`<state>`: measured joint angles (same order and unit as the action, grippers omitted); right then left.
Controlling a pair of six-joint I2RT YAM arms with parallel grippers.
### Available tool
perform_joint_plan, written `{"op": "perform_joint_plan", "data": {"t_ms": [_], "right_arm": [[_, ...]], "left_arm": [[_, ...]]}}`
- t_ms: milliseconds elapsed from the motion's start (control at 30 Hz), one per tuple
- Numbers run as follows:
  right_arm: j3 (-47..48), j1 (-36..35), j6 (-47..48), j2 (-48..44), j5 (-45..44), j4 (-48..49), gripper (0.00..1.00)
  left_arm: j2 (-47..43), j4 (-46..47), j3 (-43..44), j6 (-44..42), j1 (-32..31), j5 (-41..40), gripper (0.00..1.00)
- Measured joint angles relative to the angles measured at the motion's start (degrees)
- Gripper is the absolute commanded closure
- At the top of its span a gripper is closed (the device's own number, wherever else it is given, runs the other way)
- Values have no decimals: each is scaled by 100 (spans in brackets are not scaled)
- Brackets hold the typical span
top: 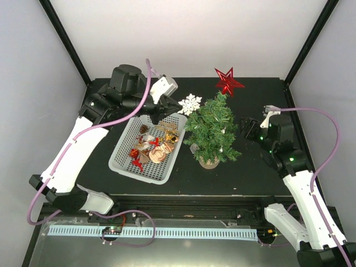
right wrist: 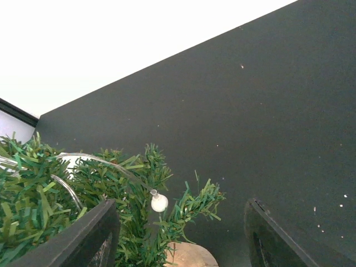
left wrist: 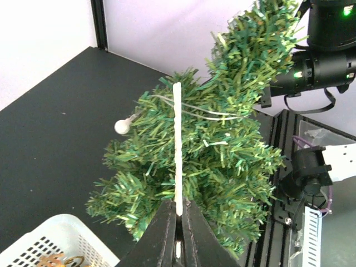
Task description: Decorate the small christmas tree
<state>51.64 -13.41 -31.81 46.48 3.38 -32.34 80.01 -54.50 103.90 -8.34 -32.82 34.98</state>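
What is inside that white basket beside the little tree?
A heap of small ornaments, red, gold and copper-coloured, in the middle of the basket. Whatever lies under them is covered.

Bright even light, soft shadows

The left arm [top: 72, 150] and the right arm [top: 303, 189] both wear smooth white shells on their long links, with blocky black joints between. A lilac cable [top: 148, 75] loops along the left one toward eleven o'clock. A second cable [top: 306, 109] arcs over the right one at three o'clock, where small green lights [top: 289, 160] glow on black housing.
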Motion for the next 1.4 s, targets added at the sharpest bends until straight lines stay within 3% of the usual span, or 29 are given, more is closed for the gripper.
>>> {"op": "perform_joint_plan", "data": {"t_ms": [367, 733, 933, 1400], "right_arm": [[-79, 0, 0, 7, -70, 2, 40], [-79, 0, 37, -2, -216, -24, 41], [-79, 0, 17, 122, -216, -26, 41], [-81, 0, -9, 232, -219, -22, 41]], "left_arm": [[-4, 243, -173, 575, -428, -702, 99], [-31, 529, -575, 1447, -450, -2170, 99], [-31, 588, -575, 1628, -592, -2035, 98], [70, 667, -562, 2052, -605, -859, 98]]}}
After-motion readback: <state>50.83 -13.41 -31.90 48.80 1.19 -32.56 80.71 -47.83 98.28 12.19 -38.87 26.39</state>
